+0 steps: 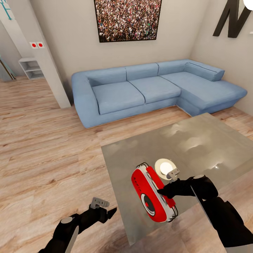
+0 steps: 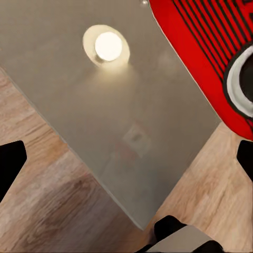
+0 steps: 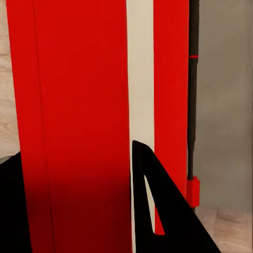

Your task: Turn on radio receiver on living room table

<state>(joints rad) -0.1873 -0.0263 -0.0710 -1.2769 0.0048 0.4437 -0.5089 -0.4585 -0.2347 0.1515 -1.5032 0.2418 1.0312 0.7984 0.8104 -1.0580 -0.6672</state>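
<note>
The red radio receiver (image 1: 153, 194) with its white stripe and round dark dial is held tilted in the air above the front left part of the glossy grey table (image 1: 196, 144). My right gripper (image 1: 162, 192) holds it from the right, its red body between the two fingers. In the right wrist view the two black fingers (image 3: 158, 200) grip the red casing from either side, the right one over the white stripe (image 3: 139, 79). My left gripper (image 1: 105, 212) hangs open over the wood floor, left of the table's front corner. Its wrist view shows the radio's grille and dial rim (image 2: 211, 58) beside the table's edge.
A blue sectional sofa (image 1: 147, 88) stands behind the table under a crowd picture (image 1: 127, 19). A bright round lamp stands on the table just behind the radio. A white pillar (image 1: 45, 59) rises at the left, with light plank floor (image 1: 49, 147) around it.
</note>
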